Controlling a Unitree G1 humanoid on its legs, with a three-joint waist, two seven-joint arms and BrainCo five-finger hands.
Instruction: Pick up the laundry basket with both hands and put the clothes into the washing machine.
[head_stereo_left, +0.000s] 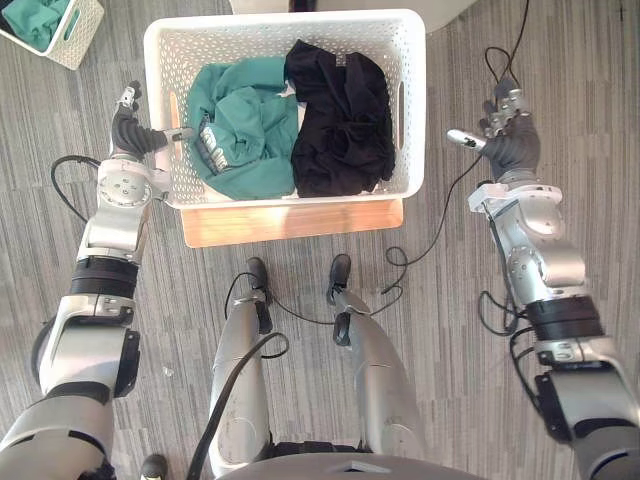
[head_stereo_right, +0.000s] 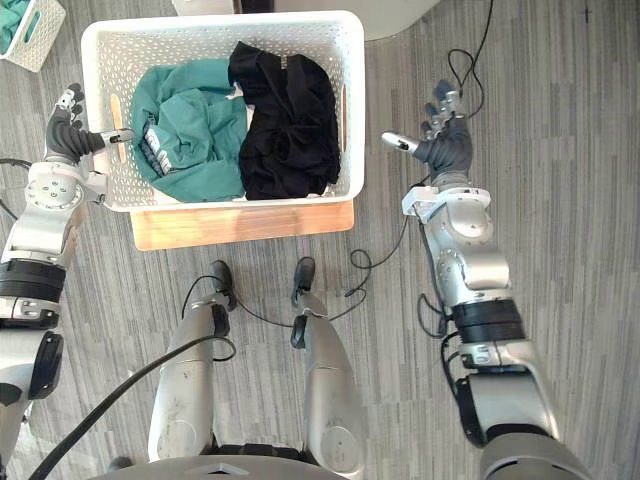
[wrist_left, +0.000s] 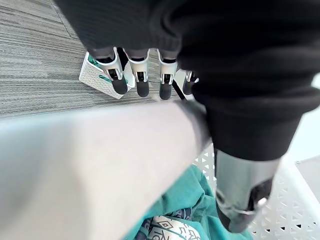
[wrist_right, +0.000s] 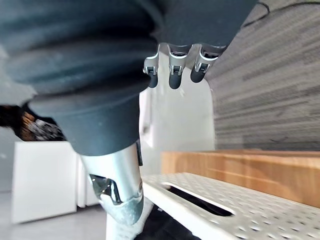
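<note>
I have the basket (head_stereo_left: 300, 20) sitting on a wooden board (head_stereo_left: 290, 222), not lifted. Inside it, a teal garment (head_stereo_left: 245, 125) fills the left half and a black garment (head_stereo_left: 340, 120) the right, the two touching. The teal one carries a printed patch (head_stereo_left: 210, 145) (too small for me to read). The left hand (head_stereo_left: 128, 132) is at the basket's left wall, spread wide: fingers (wrist_left: 142, 82) straight outside the rim, thumb (wrist_left: 242, 200) reaching over it above the teal garment. The right hand (head_stereo_left: 510, 140) hovers well apart from the basket's right wall, fingers splayed, holding nothing. A small basket (head_stereo_left: 85, 35) with teal cloth stands beyond the basket's far left corner.
</note>
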